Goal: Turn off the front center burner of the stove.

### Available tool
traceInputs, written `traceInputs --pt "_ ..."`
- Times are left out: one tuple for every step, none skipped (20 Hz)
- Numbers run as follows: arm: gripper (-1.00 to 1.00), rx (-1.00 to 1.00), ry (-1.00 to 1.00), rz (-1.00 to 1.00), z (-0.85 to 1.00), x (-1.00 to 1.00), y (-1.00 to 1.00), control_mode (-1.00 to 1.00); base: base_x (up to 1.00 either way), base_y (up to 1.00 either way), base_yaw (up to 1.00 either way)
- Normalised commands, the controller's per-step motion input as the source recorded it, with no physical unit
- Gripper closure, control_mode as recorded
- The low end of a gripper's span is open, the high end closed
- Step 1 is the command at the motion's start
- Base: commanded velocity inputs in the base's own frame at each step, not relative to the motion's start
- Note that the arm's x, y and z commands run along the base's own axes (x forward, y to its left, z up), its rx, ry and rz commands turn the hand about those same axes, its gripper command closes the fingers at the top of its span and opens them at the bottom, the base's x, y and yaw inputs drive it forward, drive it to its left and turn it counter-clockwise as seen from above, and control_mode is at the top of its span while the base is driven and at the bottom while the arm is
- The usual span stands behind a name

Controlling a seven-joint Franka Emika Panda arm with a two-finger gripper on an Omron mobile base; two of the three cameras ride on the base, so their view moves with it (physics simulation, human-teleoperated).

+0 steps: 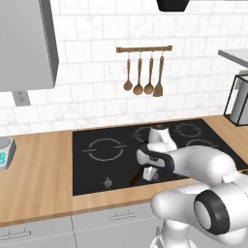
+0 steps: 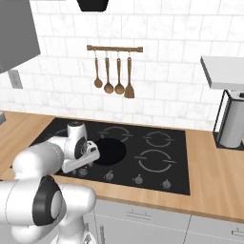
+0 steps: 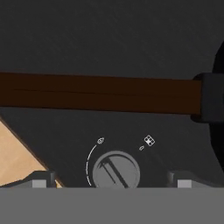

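Note:
The stove [image 1: 97,169] is a black glass cooktop set in a wooden counter. A black frying pan [image 2: 108,151] sits on its front center zone and hides the front center burner. The pan's brown handle [image 3: 96,92] runs straight across the hand view, above a small grey knob [image 3: 116,170] with a dial arc and burner icon. My gripper [image 3: 113,180] is open, hanging low over the stove's front edge, with one fingertip [image 3: 41,179] on each side of that knob. From the left base view the gripper [image 1: 147,175] points down beside the handle [image 1: 135,177].
More grey knobs [image 2: 138,179] line the stove's front edge. Thin grey rings [image 1: 105,148] mark the other burners. Wooden utensils [image 1: 144,72] hang on the tiled wall. A scale [image 1: 5,152] stands far left, and a paper towel roll in a black holder far right.

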Motion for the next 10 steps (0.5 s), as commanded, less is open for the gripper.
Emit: traceInputs --pt "-1.0 0.0 0.0 0.0 -0.29 0.0 0.0 -1.0 0.0 0.0 0.0" --pt "-1.0 0.0 0.0 0.0 -0.22 0.0 -0.09 -1.0 0.0 0.0 0.0" --pt "-1.0 0.0 0.0 0.0 -0.2 0.0 -0.19 -1.0 0.0 0.0 0.0" --pt "-1.0 0.0 0.0 0.0 -0.21 0.0 -0.16 -1.0 0.0 0.0 0.0" --pt "-1.0 0.0 0.0 0.0 -0.21 0.0 -0.04 -1.0 0.0 0.0 0.0" --pt "-1.0 0.0 0.0 0.0 -0.18 0.0 0.0 -1.0 0.0 0.0 0.0" --pt "-1.0 0.0 0.0 0.0 -0.17 0.02 0.0 -1.0 0.0 0.0 0.0" --pt "-1.0 0.0 -0.01 0.0 -0.16 0.09 0.0 -1.0 0.0 0.0 0.0" --pt "-1.0 0.0 -0.01 0.0 -0.16 0.15 0.0 -1.0 0.0 0.0 0.0" --pt "-1.0 0.0 -0.01 0.0 -0.15 0.13 0.0 -1.0 0.0 0.0 0.0"
